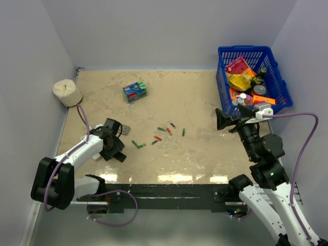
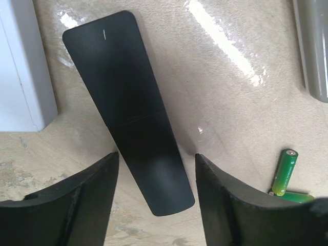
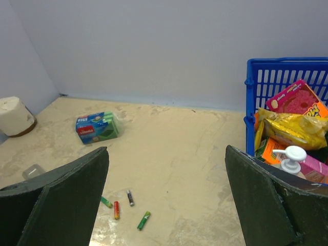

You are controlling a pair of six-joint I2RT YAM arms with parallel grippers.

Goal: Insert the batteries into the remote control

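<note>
I hold the left jaws open astride the near end of the remote control (image 2: 134,113). A white block (image 2: 20,66) crowds their left, and a cut-off grey object (image 2: 313,46) sits upper right. Two green batteries (image 2: 285,173) lie beyond the right-hand jaw, one mostly hidden. The right jaws gape empty, with open desk (image 3: 195,154) ahead.

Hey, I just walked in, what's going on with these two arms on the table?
The left end effector hangs open over the black remote control, its jaws on either side of it but not gripping. The batteries lie scattered loose on the table, between the two arms. The right end effector is open and empty, raised beside the blue basket.
</note>
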